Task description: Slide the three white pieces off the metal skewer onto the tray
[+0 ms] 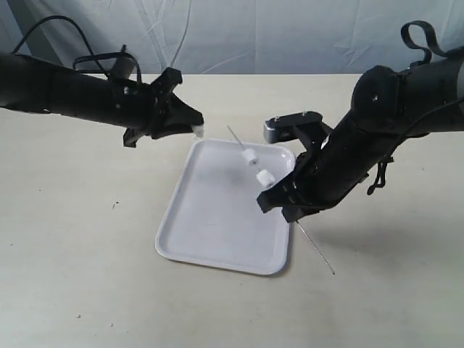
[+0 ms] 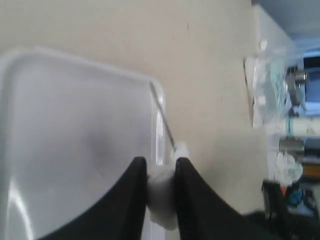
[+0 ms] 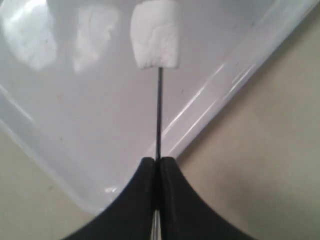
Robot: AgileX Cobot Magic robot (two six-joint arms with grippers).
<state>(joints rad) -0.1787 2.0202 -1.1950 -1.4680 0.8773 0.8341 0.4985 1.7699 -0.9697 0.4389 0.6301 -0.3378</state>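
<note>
The right fingers point(image 3: 142, 200) are shut tight on the metal skewer point(image 1: 239, 145), low down on the rod. This makes the long thin rod stick out over the tray point(image 1: 210, 239) in the middle of the picture. The skewer slants. Its free tip points to the upper middle, and its other end goes past the tray's lower right corner. Held like that, a piece pulled off the tip should land on the tray and not on the table point(image 1: 87, 275).

One white piece point(image 1: 249, 156) sits nearer the tip. A second white piece point(image 1: 265, 177) sits just above the right fingers. Both hang over the tray and are not yet off.

The third white piece point(image 2: 160, 192) is off the skewer. The left fingers point(image 2: 131, 200) are pinched on it from both sides, only as far apart as the soft chunk is wide. They hold it at the tray's upper left corner, right over the rim and apart from the skewer tip. It looks like the piece may need to go a bit further in before it is dropped, or it could roll onto the table.
</note>
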